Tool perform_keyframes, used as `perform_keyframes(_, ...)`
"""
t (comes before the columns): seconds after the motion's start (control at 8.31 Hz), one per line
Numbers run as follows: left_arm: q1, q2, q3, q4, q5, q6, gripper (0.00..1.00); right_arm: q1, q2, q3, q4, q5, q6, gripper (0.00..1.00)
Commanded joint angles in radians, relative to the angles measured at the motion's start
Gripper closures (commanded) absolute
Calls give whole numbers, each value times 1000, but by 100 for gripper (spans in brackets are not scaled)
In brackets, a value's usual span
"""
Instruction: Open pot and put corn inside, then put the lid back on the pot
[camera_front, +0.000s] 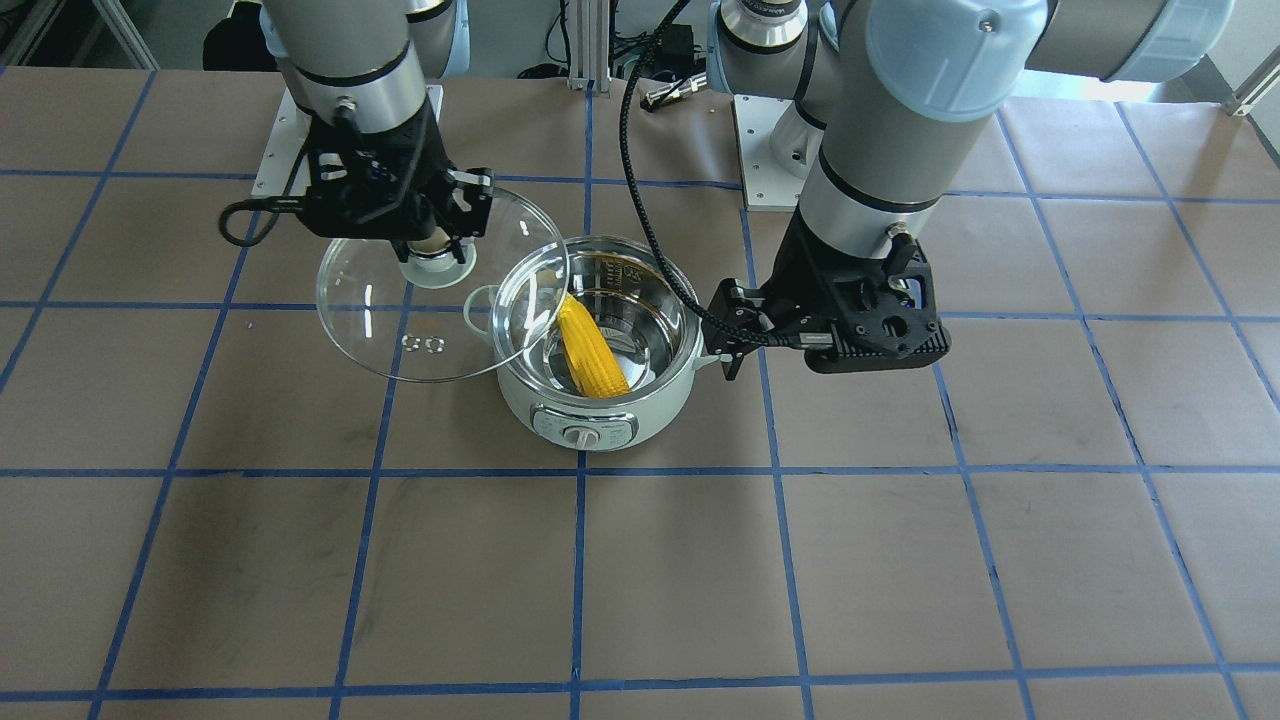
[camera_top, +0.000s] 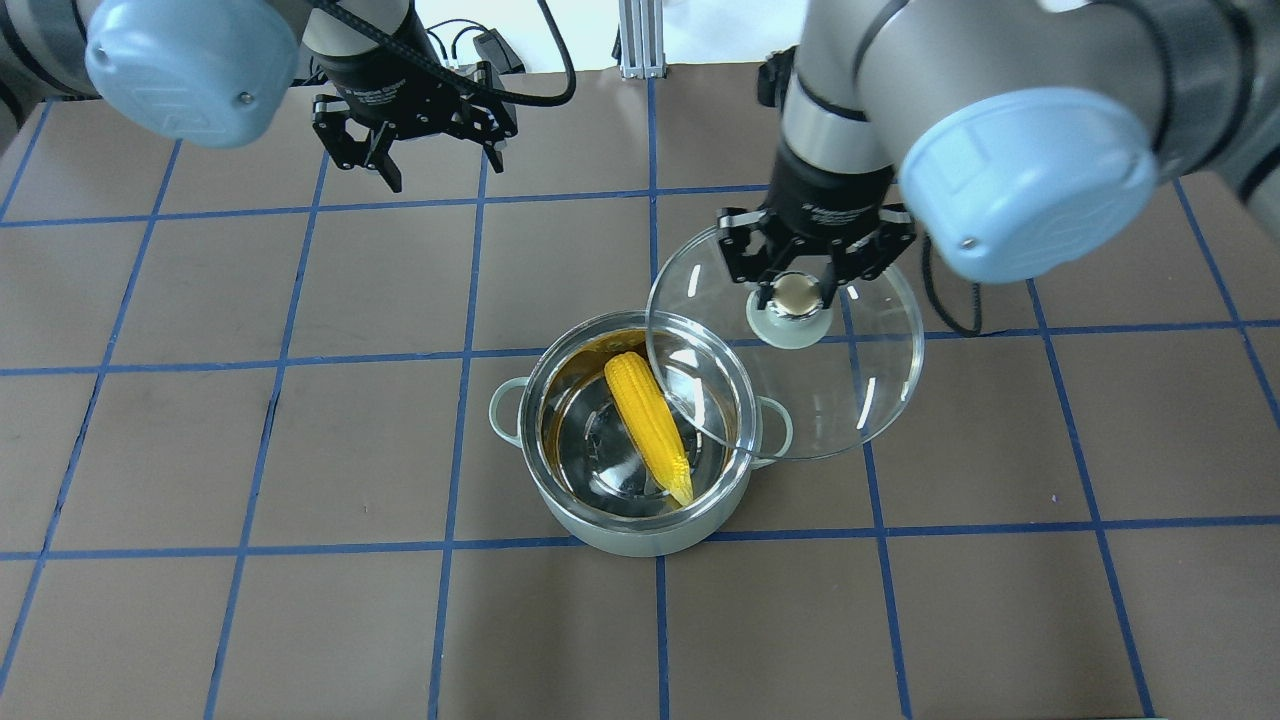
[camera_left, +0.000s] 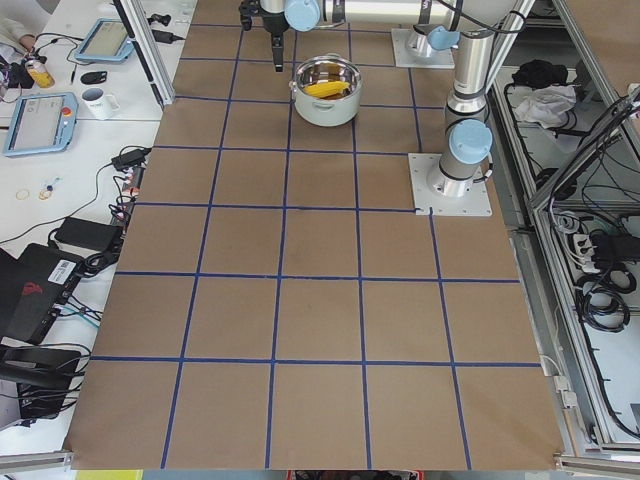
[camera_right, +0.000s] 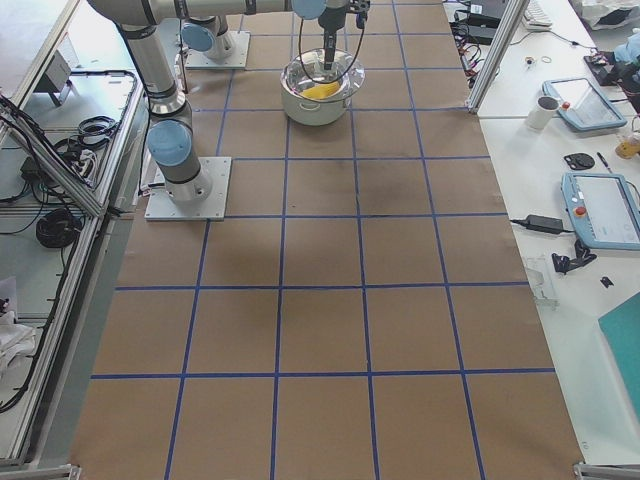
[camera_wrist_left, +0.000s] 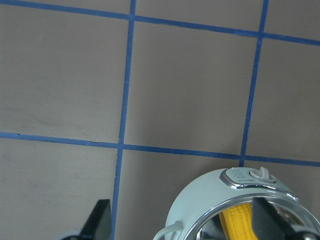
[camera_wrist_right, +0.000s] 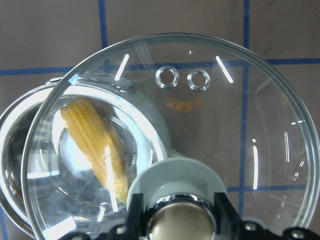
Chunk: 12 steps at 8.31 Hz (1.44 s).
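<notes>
The corn (camera_top: 650, 425) is a bright yellow cob with neat rows of kernels, thick at 1 end and tapering to a point. It lies inside the pot (camera_top: 640, 535), slanting across the shiny steel bowl. Its long axis runs between the operators' edge and the robot's edge of the tabletop (camera_top: 300, 620), and its tip points toward the robot's edge and a little to the robot's right. The thick end sits by the wall that bears the dial panel (camera_front: 583, 432).

The pot is pale mint green with 2 loop handles. It stands well in from both ends of the tabletop, about midway between the robot's edge and the operators' edge.

The lid (camera_top: 850, 390), clear domed glass with 2 ringed vent holes, hangs off the pot on the robot's right, its rim overlapping the pot's right side. The right gripper (camera_top: 797, 290) is clamped on the lid's gold knob (camera_wrist_right: 180, 222).

The left gripper (camera_top: 443, 170) hovers beyond the pot's left side, its fingers (camera_wrist_left: 97, 220) apart and holding nothing.
</notes>
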Motion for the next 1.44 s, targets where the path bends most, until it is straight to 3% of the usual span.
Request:
perform_keyframes(0.0,30,52,0,-33,6,4,0,217,125,0,-137,-7,200,79)
perform_keyframes(0.72,42,69,-29,-38,5,18,0,258,183,10,-154,4,247,79)
perform_keyframes(0.96,41,73,-40,-39,93,224,0,258,183,15,-150,1,247,79)
perform_keyframes(1.08,44,75,-40,-41,136,240,0,258,183,26,-151,1,247,79)
perform_keyframes(1.32,85,76,-37,-43,131,251,0,259,183,29,-162,4,247,79)
